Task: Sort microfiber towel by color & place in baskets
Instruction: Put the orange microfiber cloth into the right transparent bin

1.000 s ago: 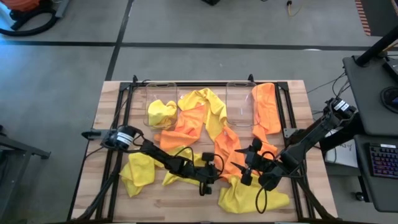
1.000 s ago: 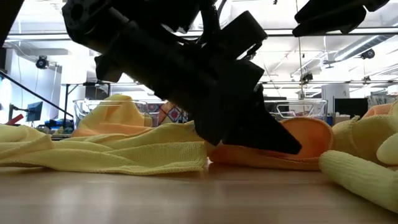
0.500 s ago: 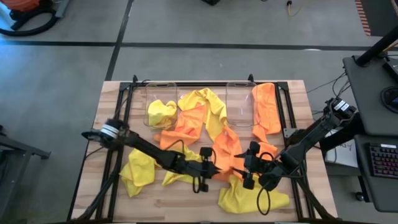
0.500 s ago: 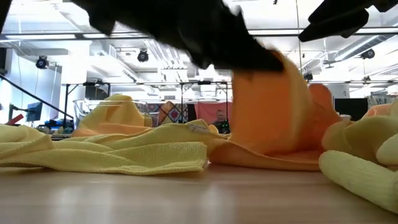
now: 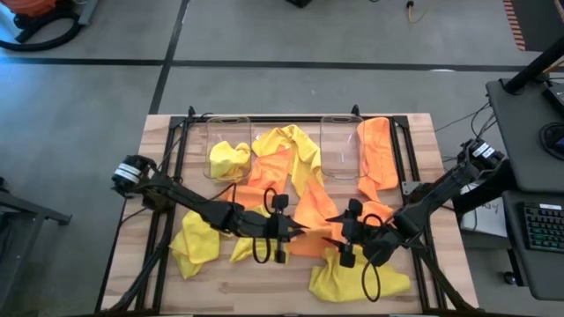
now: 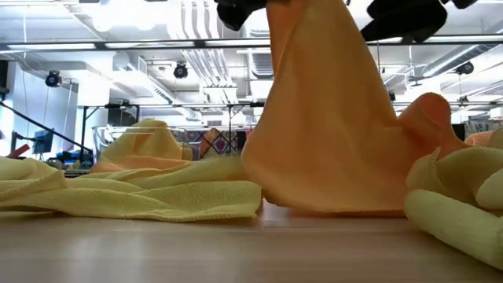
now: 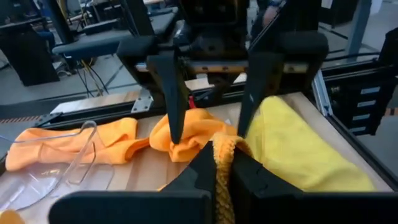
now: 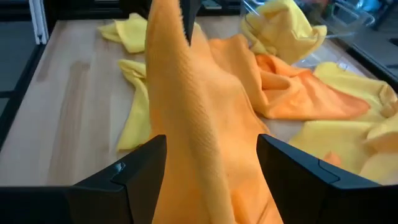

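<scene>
Yellow and orange towels lie heaped across the table's middle. My left gripper is shut on an orange towel and holds it up in a peak. My right gripper faces it from the right, open, with a finger on each side of the raised cloth; I cannot tell whether they touch it. Two clear baskets stand at the far side: the left one holds a yellow towel, the right one has an orange towel lying beside it. My left gripper pinches a bunched fold of the orange towel between its two fingers, coming level from the table's left. The held part is lifted clear. The cloth hangs from it like a tent, and its lower edge rests on the table and the other towels.
A yellow towel lies at the near edge below the right gripper, another at the near left. A black frame runs along the table's sides. Bare wood shows along the near edge.
My left gripper has shut on the orange towel, risen and drawn back toward the table's left. The towel, flat a second ago, now stands up in a tall peak while its lower edge stays on the table. My right gripper has edged left toward the raised cloth.
</scene>
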### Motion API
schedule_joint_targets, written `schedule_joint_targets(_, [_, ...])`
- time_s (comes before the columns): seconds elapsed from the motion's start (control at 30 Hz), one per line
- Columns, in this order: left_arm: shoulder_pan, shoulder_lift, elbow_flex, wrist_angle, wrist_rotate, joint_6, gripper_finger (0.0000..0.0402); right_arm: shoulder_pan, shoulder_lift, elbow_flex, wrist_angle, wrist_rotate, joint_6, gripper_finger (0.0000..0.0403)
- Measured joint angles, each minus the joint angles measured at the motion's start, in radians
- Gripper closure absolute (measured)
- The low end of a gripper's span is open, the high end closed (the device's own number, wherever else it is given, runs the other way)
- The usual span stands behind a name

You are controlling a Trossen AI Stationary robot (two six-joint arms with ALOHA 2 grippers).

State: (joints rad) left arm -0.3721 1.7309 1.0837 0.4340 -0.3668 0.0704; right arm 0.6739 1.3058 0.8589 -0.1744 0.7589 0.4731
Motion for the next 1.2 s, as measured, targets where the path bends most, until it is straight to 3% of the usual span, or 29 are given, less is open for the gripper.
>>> schedule_joint_targets(0.27, [0.0,0.0,0.003,0.069,-0.008,0.0,0.0402,-0.059,0.078,0.0,0.087,0.0,-0.032,0.0157])
schedule_joint_targets(0.37, [0.0,0.0,0.003,0.071,-0.008,0.0,0.0402,-0.082,0.107,0.0,0.091,-0.001,-0.041,0.0177])
schedule_joint_targets(0.47, [0.0,0.0,0.003,0.076,-0.008,0.0,0.0402,-0.097,0.121,-0.001,0.104,-0.011,-0.055,0.023])
schedule_joint_targets(0.6, [0.0,-0.007,0.003,0.073,-0.009,-0.017,0.0397,-0.103,0.123,-0.001,0.118,-0.034,-0.082,0.0344])
schedule_joint_targets(0.63, [0.0,-0.013,0.003,0.064,-0.009,-0.018,0.0391,-0.103,0.123,-0.001,0.12,-0.034,-0.095,0.0371])
schedule_joint_targets(0.77, [0.0,-0.057,0.003,-0.024,-0.009,-0.035,0.0349,-0.105,0.118,0.003,0.128,-0.05,-0.118,0.039])
schedule_joint_targets(1.0, [0.0,-0.191,0.003,-0.268,-0.017,-0.053,0.0244,-0.115,0.075,0.063,0.128,-0.053,-0.219,0.0394])
schedule_joint_targets(1.2, [0.0,-0.321,0.002,-0.498,-0.06,-0.106,0.0201,-0.165,0.022,0.153,0.126,-0.052,-0.408,0.0394])
